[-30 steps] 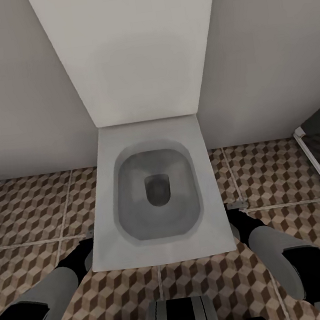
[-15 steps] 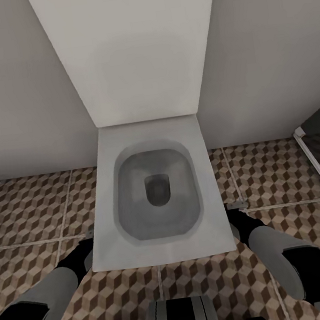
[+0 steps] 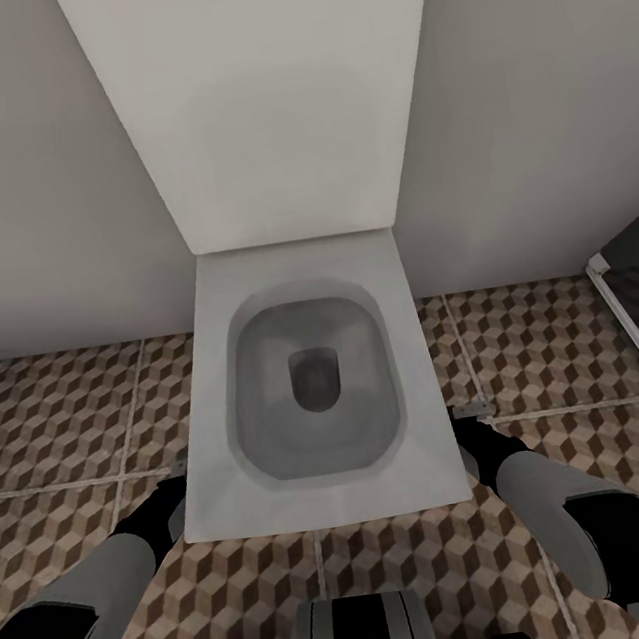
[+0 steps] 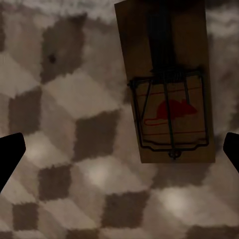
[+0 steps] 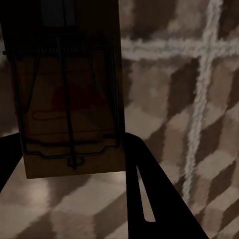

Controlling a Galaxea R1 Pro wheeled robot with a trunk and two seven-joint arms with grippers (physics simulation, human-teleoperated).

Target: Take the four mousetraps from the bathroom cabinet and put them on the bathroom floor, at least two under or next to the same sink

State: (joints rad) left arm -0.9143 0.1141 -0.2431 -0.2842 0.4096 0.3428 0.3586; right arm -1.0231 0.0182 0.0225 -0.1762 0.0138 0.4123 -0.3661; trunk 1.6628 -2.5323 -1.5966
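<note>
In the left wrist view a mousetrap, a brown board with wire parts and a red mouse print, lies flat on the cube-patterned bathroom floor. My left gripper hangs open above it, its dark fingertips wide apart and touching nothing. In the right wrist view a second mousetrap sits between the dark fingers of my right gripper, which is shut on its edges just above the tiles. The cabinet and the sink are out of view.
A white square-edged toilet stands straight ahead against the grey wall, with my left arm and right arm reaching down on either side of the bowl. A dark shower edge runs along the right.
</note>
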